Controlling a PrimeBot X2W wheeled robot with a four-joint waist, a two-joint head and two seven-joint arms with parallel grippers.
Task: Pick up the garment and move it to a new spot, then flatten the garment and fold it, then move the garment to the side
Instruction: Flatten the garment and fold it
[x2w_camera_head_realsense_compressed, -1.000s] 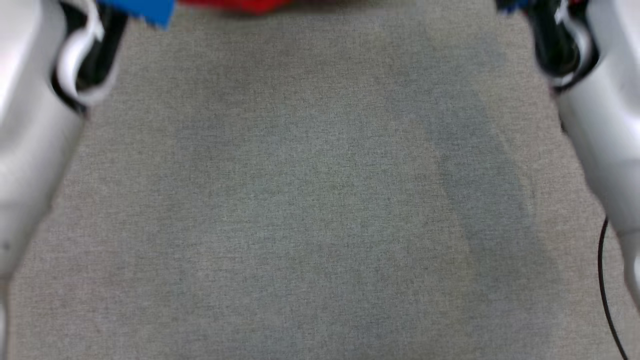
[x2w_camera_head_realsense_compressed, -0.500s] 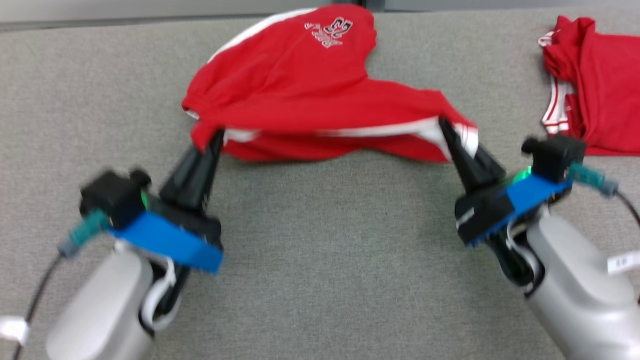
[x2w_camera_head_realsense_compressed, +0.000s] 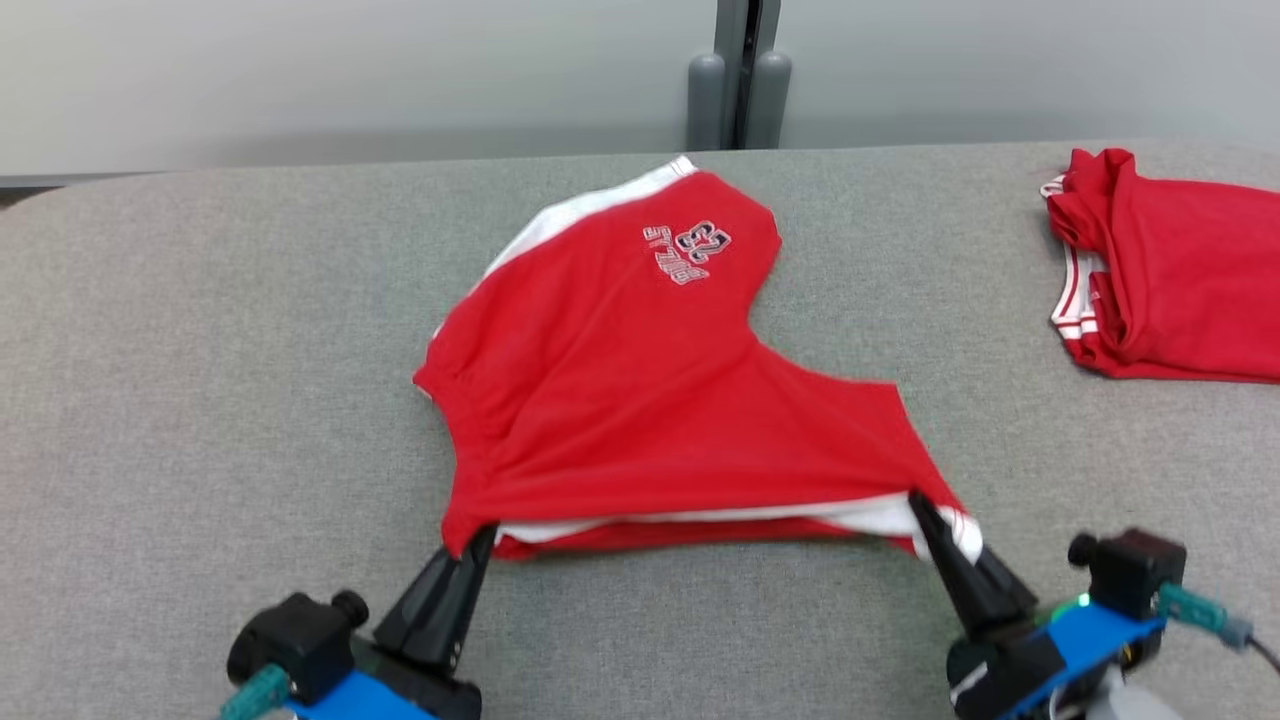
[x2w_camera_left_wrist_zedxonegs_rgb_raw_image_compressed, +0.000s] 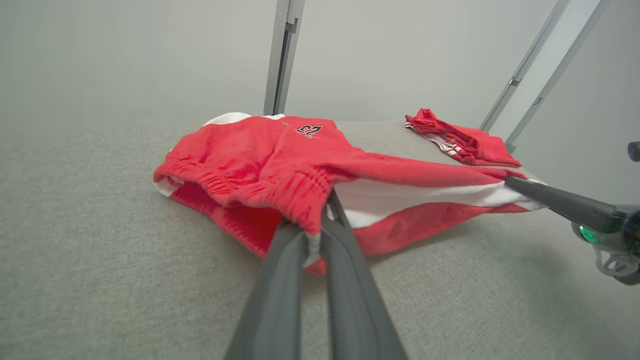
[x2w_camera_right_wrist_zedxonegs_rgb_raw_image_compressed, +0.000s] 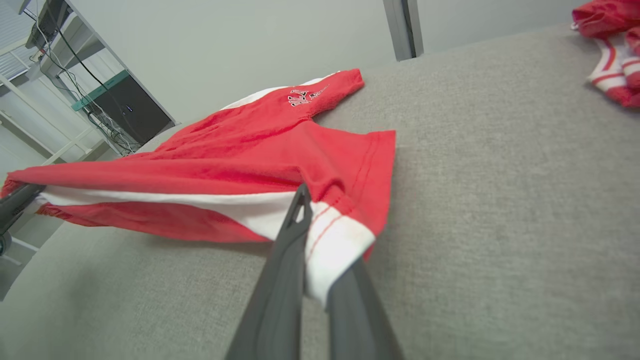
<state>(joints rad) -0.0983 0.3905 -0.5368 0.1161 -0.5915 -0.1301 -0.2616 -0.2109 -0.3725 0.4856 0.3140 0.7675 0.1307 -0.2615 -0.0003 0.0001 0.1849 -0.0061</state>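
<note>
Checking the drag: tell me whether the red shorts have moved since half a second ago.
Yes. The camera tilted too, but judged against the folded red pile, the red shorts have slid toward the robot.

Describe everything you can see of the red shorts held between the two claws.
The red shorts look like soft knit cloth, with white side panels, a gathered elastic waistband and a stitched logo near one leg hem. The left claw pinches the waistband end and the right claw a white-banded leg hem, stretching the near edge just above the grey table; the far part lies on it.
</note>
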